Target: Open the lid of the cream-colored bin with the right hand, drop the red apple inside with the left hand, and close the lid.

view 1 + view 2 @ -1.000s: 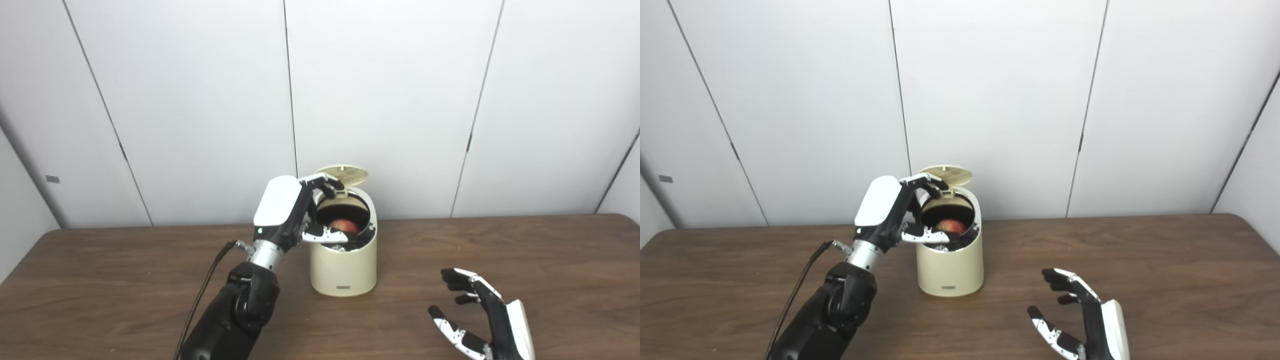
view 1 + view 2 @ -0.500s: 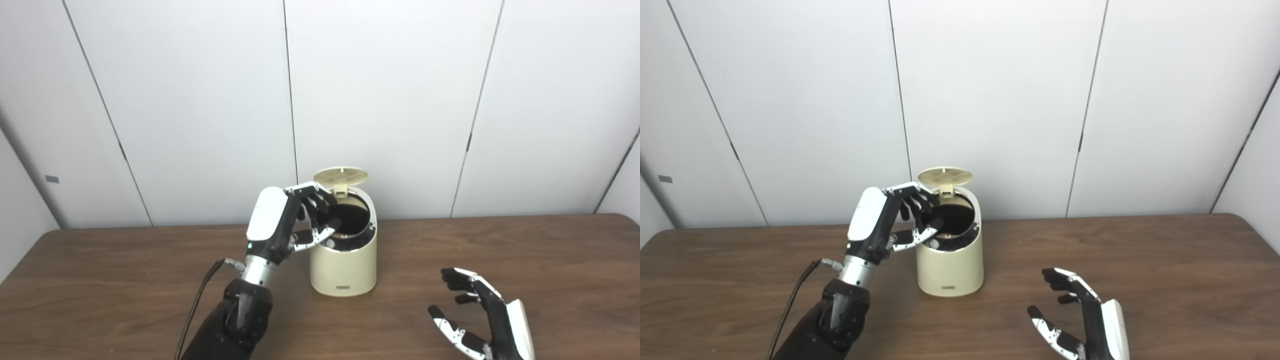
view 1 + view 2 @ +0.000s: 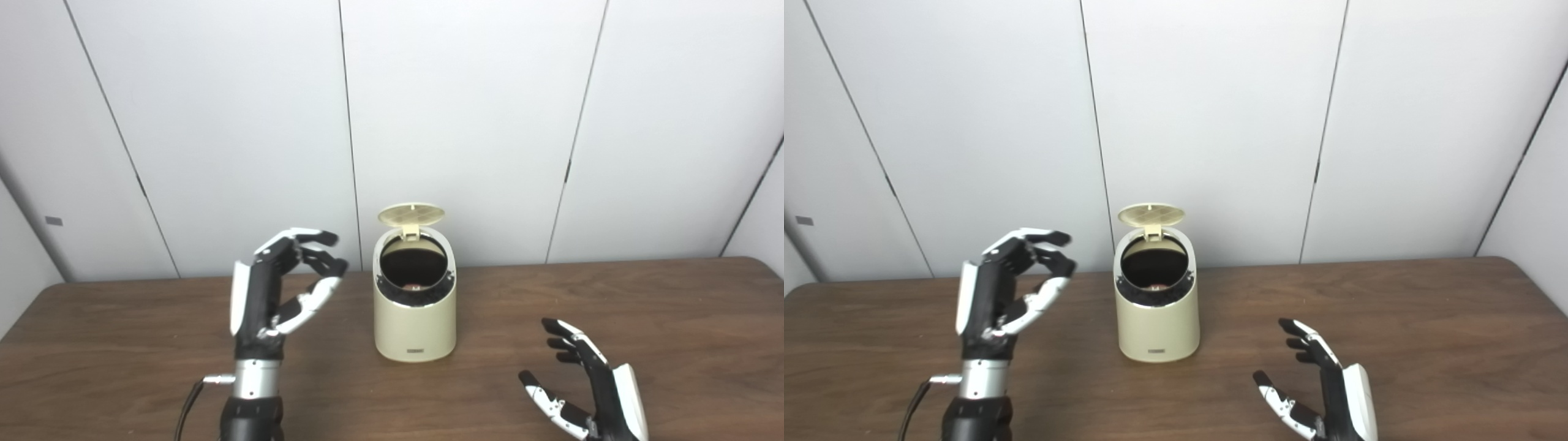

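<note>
The left hand [image 3: 269, 294] is raised beside the cream-colored bin [image 3: 415, 318], fingers apart and empty. The lid [image 3: 411, 214] stands open; the red apple [image 3: 412, 285] barely shows inside. The bin's small front label [image 3: 416, 351] is unreadable. The right hand [image 3: 591, 392] is low over the table [image 3: 122, 343], fingers spread.

both head views look down and forward from close by, sharing the cream-colored bin [image 3: 415, 306] between the hands' fingers.

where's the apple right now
In both eye views only a small reddish patch of the red apple shows, deep inside the cream-colored bin at table centre, under its raised lid.
</note>
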